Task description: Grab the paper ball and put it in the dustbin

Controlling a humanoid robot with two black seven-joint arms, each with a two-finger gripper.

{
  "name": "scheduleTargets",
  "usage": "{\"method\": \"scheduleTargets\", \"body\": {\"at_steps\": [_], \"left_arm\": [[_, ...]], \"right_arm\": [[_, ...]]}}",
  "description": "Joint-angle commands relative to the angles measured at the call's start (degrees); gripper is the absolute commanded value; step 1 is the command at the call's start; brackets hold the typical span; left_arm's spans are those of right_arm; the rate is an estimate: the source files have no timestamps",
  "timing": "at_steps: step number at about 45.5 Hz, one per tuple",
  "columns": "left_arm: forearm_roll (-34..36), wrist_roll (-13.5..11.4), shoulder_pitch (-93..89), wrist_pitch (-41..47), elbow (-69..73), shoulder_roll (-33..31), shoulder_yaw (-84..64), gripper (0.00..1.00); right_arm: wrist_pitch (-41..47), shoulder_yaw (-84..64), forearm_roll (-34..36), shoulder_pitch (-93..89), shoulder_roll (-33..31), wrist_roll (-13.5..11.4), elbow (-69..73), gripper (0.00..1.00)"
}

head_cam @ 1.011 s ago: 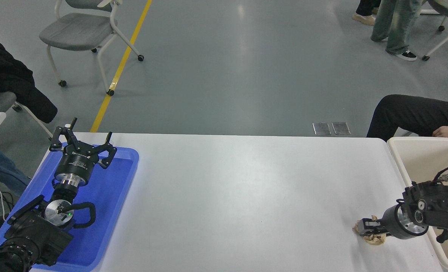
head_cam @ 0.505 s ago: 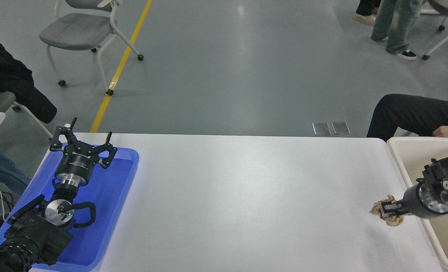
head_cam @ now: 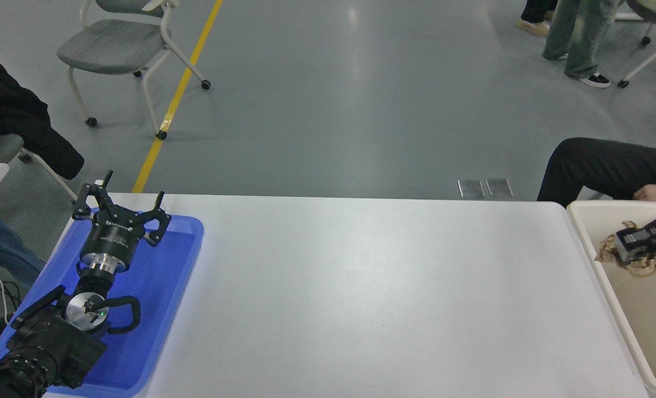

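A: Tan paper ball (head_cam: 626, 255) is up in the air now! A second ago it sat low by the table (head_cam: 361, 287) edge.

B: Yes. The right gripper (head_cam: 634, 250) has its fingers squeezed tight on it and has carried it over the rim of the dustbin (head_cam: 584, 232).

A: So is it nearly done?

B: Almost (it only has to let go, I think). The left gripper (head_cam: 120, 213) sits spread wide over the blue tray (head_cam: 178, 265), same as before.
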Motion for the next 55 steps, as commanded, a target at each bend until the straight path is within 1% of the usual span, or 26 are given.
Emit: {"method": "scheduleTargets", "body": {"at_steps": [1, 12, 16, 21, 26, 29, 31, 36, 40, 45, 50, 55], "left_arm": [[0.0, 0.0, -0.03, 0.0, 0.0, 0.0, 0.0, 1.0], [0.0, 0.0, 0.06, 0.0, 0.0, 0.0, 0.0, 1.0], [0.0, -0.09, 0.06, 0.0, 0.0, 0.09, 0.0, 1.0], [0.0, -0.17, 0.06, 0.0, 0.0, 0.09, 0.0, 1.0], [0.0, -0.17, 0.06, 0.0, 0.0, 0.09, 0.0, 1.0], [0.0, -0.17, 0.06, 0.0, 0.0, 0.09, -0.09, 1.0], [0.0, -0.17, 0.06, 0.0, 0.0, 0.09, -0.09, 1.0], [0.0, -0.17, 0.06, 0.0, 0.0, 0.09, -0.09, 1.0], [0.0, -0.17, 0.06, 0.0, 0.0, 0.09, 0.0, 1.0], [0.0, -0.17, 0.06, 0.0, 0.0, 0.09, 0.0, 1.0], [0.0, -0.17, 0.06, 0.0, 0.0, 0.09, -0.09, 1.0], [0.0, -0.17, 0.06, 0.0, 0.0, 0.09, 0.0, 1.0]], "right_arm": [[3.63, -2.56, -0.04, 8.13, -0.09, -0.09, 1.04, 0.0], [3.63, -4.49, -0.13, 7.87, -0.97, -0.44, -1.59, 0.0], [3.63, -5.9, -0.3, 6.99, -2.28, -0.44, -5.8, 0.0], [3.63, -4.32, -1.01, 0.58, -5.53, -0.27, -14.06, 0.0], [3.63, -1.52, -2.76, -9.08, -7.64, 0.7, -24.51, 0.0], [2.85, 2.43, -3.03, -15.93, -9.49, 2.01, -30.76, 0.0], [1.88, 5.77, -3.03, -21.11, -9.67, 2.98, -34.8, 0.0], [-1.98, 15.26, -3.03, -35.26, -9.49, 3.95, -43.59, 0.0], [-6.55, 22.91, -3.03, -45.81, -8.53, 4.13, -49.48, 0.0], [-13.31, 30.38, -3.03, -57.5, -5.02, 4.13, -55.02, 0.0], [-21.14, 36.45, -2.15, -69.19, -1.06, 4.04, -59.95, 0.0], [-26.07, 40.23, -1.45, -77.46, 4.65, 4.04, -65.48, 0.0]]}}
